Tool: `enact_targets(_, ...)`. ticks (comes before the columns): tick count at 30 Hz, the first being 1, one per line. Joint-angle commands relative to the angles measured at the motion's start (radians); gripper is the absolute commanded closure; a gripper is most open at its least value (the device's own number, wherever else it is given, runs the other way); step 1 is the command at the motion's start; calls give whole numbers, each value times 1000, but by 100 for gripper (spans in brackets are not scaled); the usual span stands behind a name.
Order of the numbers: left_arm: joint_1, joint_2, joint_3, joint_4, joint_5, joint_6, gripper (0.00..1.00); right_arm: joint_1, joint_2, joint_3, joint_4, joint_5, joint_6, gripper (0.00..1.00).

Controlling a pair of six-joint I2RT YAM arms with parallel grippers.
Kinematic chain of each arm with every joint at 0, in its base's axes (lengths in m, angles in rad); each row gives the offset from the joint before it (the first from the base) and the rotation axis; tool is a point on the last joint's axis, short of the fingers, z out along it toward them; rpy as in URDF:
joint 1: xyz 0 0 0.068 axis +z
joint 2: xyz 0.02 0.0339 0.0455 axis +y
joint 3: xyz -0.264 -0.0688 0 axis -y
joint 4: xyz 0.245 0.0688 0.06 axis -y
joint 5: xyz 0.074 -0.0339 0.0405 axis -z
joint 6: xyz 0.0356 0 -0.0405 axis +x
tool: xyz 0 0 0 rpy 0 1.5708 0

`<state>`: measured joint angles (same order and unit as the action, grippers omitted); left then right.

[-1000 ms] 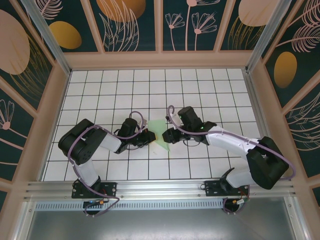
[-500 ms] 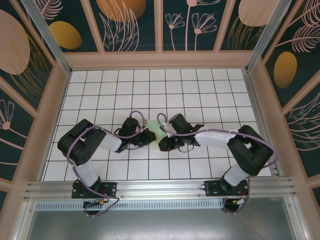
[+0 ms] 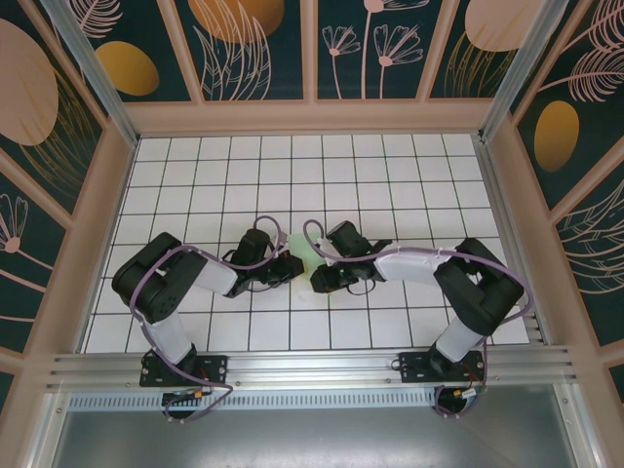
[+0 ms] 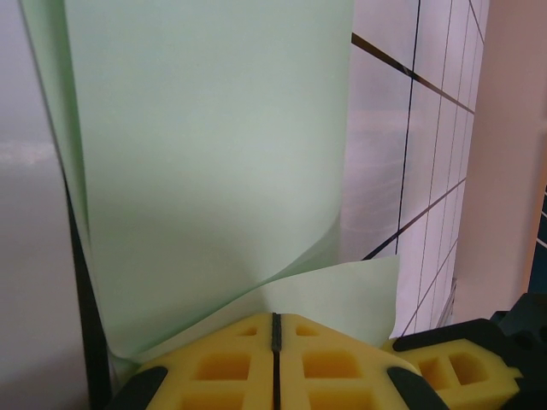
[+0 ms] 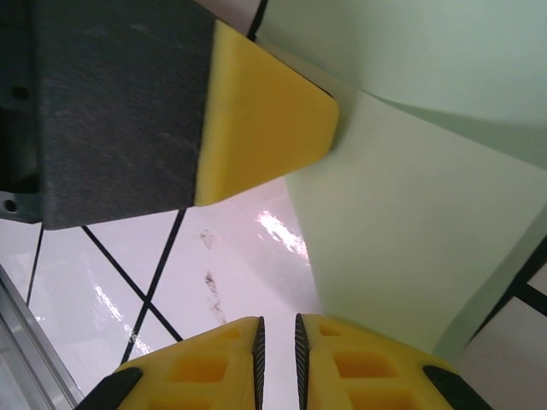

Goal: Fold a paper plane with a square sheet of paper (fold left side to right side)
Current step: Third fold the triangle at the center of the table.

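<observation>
Left arm: reaches from the near-left base toward the middle of the counter (image 3: 390,185), wrist low over the tiles.
Left gripper (image 3: 290,265): closed. The left wrist view shows the two yellow fingers (image 4: 214,367) pressed flat together, with a thin dark seam between them.
Left gripper, contact: the square sheet of paper (image 4: 214,154) comes out from the fingertips, pinched at its edge.
Sheet, place: mid-counter, between the two grippers. From above a small pale green patch (image 3: 301,252) shows just far of the gripper heads.
Sheet, form: the left wrist view shows what the top view does not. One layer curls up and away from the gripper (image 4: 273,323), and a lower flap spreads to the right over the counter (image 4: 376,171).
Sheet, surface: plain, unmarked pale green.
Crease: the right wrist view shows a shadowed fold line across the sheet (image 5: 402,222), starting at the tip of one of the left gripper's fingers (image 5: 265,111).
Right gripper (image 3: 314,281): just right of the left gripper, the heads nearly touching.
Right gripper, state: narrow. The right wrist view (image 5: 276,329) shows the fingers a thin slit apart, with bare white counter (image 5: 231,256) seen through it and nothing in it.
Right gripper, contact: the sheet's edge runs down to its right-hand finger. Whether it passes under that finger cannot be told.
Cross-check: one of the right gripper's fingers (image 4: 453,367) shows at the near-right corner of the left wrist view, beside the flap.
Right arm: reaches from the near-right base toward the middle of the counter.
</observation>
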<state>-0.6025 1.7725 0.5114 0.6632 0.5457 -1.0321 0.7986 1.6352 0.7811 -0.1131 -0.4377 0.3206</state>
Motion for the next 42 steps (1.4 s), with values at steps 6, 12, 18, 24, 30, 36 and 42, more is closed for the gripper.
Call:
enact_targets(6, 7, 28, 5, -102, -116, 51, 90, -9, 31, 18, -32, 20, -14, 79)
enact_targets(12, 6, 24, 5, -108, -122, 53, 90, -10, 44, 15, -39, 25, -14, 80)
enact_targets(18, 6, 28, 5, -112, -130, 56, 90, -10, 45, 6, -66, 44, -2, 83)
enact_targets(24, 7, 30, 6, -123, -139, 63, 90, -18, 59, -6, -100, 71, 34, 87)
enact_targets(30, 6, 33, 6, -131, -146, 67, 90, -28, 58, -18, -109, 61, 60, 87)
enact_targets(36, 7, 41, 7, -135, -156, 71, 91, -38, 31, -49, -121, 29, 106, 87)
enact_targets(42, 6, 49, 9, -135, -158, 74, 91, -42, -13, -110, -139, 17, 132, 87)
